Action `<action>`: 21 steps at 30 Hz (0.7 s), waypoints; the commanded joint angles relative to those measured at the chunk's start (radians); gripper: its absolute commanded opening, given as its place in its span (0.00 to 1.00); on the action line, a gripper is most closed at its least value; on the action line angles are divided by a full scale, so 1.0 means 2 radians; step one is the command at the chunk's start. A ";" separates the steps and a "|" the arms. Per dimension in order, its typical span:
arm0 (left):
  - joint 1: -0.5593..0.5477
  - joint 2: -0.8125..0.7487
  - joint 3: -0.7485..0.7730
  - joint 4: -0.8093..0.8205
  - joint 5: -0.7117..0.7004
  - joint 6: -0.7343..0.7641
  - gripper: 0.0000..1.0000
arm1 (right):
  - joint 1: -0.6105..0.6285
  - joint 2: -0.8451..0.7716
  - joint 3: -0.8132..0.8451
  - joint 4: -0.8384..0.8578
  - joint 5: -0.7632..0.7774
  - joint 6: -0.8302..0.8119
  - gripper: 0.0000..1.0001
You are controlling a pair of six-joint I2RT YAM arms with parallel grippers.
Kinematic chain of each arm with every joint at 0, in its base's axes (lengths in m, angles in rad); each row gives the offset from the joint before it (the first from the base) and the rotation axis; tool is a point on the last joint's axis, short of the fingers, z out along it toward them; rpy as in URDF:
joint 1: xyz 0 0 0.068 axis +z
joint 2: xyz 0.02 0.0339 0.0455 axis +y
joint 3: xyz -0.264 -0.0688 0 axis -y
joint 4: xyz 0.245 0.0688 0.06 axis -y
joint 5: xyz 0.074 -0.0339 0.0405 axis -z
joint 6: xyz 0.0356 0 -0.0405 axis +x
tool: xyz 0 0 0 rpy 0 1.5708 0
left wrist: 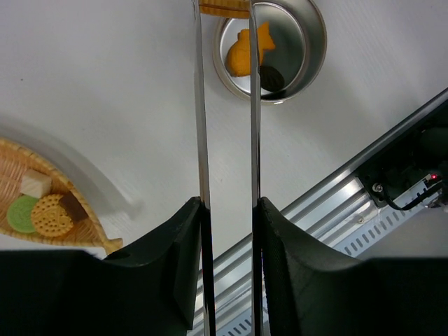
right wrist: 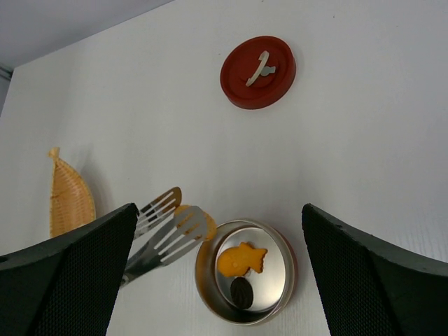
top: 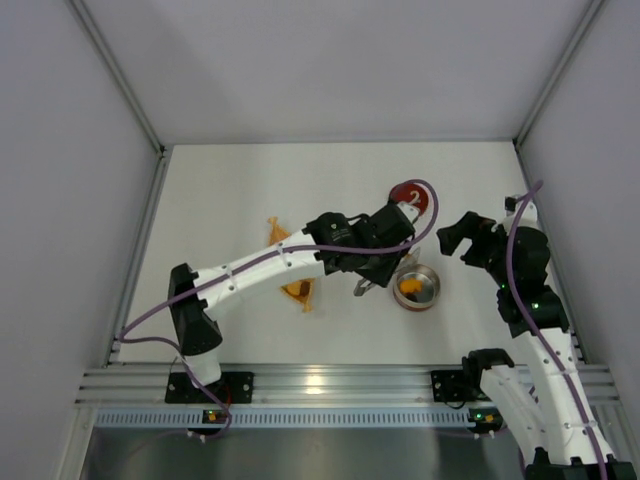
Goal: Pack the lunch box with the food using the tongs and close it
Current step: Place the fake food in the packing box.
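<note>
At lunch box [left wrist: 306, 42] rim | left jaws pinching tongs [left wrist: 201, 140], biscuit [left wrist: 224, 7] between tips | right jaws spread

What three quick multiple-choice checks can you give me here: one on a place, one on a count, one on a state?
1. Where is the red lid?
A. Flat on the table, apart from the tin
B. On the tin
C. In the dish

2. How many pieces lie in the tin?
A. None
B. Two
C. Five

3. How are the tongs?
A. Lying on the table
B. Inside the tin
C. Gripped, carrying a piece

Answers:
1 A: the lid lies on the bare table, beyond the tin.
2 B: an orange fish-shaped piece and a dark round piece.
3 C: the left fingers clamp the tongs, with a yellowish piece at their tips.
</note>
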State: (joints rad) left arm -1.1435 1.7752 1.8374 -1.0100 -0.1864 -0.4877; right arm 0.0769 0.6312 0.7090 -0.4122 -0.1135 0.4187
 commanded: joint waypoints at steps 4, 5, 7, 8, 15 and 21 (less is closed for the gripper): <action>-0.016 0.028 0.033 0.039 0.016 0.004 0.40 | 0.006 -0.010 0.027 -0.017 0.022 -0.015 0.99; -0.017 0.032 0.033 0.039 0.016 0.002 0.41 | 0.006 -0.009 0.027 -0.017 0.022 -0.015 0.99; -0.020 0.034 0.029 0.040 0.016 0.003 0.41 | 0.006 -0.009 0.027 -0.016 0.023 -0.015 0.99; -0.020 0.033 0.026 0.043 0.017 0.002 0.40 | 0.006 -0.009 0.027 -0.016 0.023 -0.015 1.00; -0.020 0.041 0.019 0.055 0.024 0.005 0.40 | 0.006 -0.004 0.026 -0.013 0.021 -0.015 0.99; -0.020 0.053 0.020 0.065 0.030 0.008 0.41 | 0.006 -0.003 0.028 -0.014 0.023 -0.018 0.99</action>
State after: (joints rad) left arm -1.1801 1.8679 1.8545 -0.9424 -0.1417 -0.4831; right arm 0.0769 0.6235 0.7090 -0.4198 -0.0795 0.4000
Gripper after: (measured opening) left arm 0.418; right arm 0.993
